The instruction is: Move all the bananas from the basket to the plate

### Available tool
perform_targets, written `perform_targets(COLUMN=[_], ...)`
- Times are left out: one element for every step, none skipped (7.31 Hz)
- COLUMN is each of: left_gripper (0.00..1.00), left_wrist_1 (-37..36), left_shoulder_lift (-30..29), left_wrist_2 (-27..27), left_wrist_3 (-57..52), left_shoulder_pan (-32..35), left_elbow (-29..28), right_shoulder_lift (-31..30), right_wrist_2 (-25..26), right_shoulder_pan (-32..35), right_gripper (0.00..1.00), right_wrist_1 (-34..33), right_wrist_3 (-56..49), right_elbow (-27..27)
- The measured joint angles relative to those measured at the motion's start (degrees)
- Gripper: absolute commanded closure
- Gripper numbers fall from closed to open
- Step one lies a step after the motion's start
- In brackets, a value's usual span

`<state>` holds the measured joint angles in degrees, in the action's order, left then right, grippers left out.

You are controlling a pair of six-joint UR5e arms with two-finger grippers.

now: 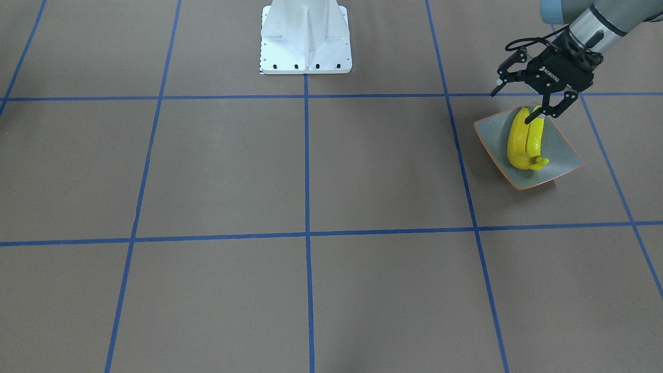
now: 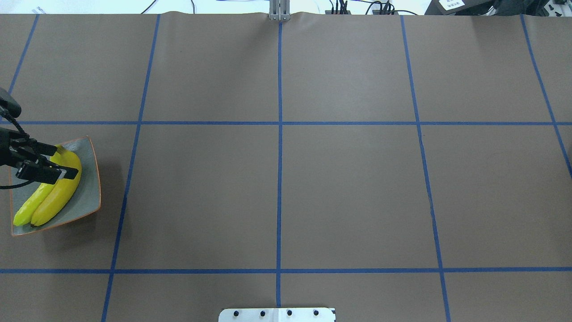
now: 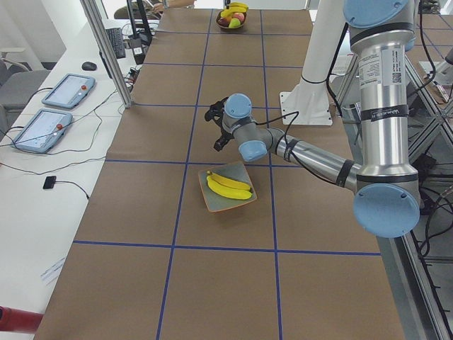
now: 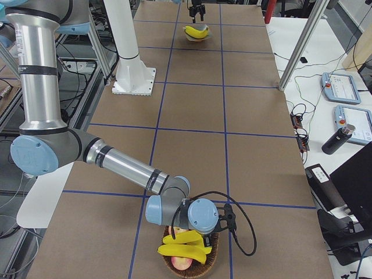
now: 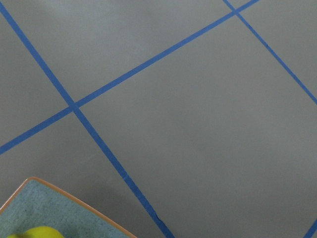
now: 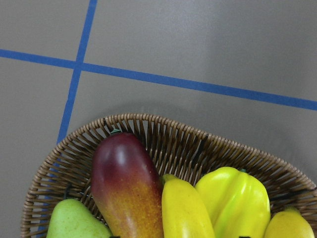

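Yellow, glossy, stiff-looking, two bananas (image 2: 58,194) lie on the plate (image 2: 87,188) at the surface's (image 2: 277,197) nine o'clock under my spread left gripper (image 1: 512,108); those in the basket (image 6: 148,124) look light, slippery, best pinched mid-curve; my right gripper is wide open, whether moving or still I cannot tell.

Brown table top (image 2: 348,192) w/ blue tape grid (image 2: 279,134), white side desk (image 3: 28,212) w/ 2 tablet-like screens (image 3: 42,130), keyboard (image 3: 115,42), alu post (image 3: 117,74); bright even light.
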<state>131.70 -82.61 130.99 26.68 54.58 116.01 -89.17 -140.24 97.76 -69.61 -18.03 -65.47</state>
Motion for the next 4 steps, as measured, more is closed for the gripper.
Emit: perform_targets(left_gripper=[0.0,0.0,0.0,0.0], left_wrist_1=[0.02,0.04,0.05,0.05], left_shoulder_lift=[0.0,0.0,0.0,0.0], left_wrist_2=[-0.02,-0.03,-0.03,-0.03], left_wrist_3=[-0.02,-0.04,-0.04,-0.05], left_shoulder_pan=[0.0,0.0,0.09,0.22], left_elbow=[0.0,0.01,0.01,0.01], right_shoulder_lift=[-0.05,-0.09,-0.14,-0.18], right_wrist_2=[1.08,2.3,3.03,3.33], right_shoulder_pan=[-0.22,-0.68,-1.28,-1.95], right_gripper=[0.17,0.2,0.22,0.22], right_wrist_1=[0.05,0.08,0.09,0.09], right_wrist_3=[-0.05,-0.07,-0.04,0.08], right_elbow=[0.33,0.48,0.53,0.53])
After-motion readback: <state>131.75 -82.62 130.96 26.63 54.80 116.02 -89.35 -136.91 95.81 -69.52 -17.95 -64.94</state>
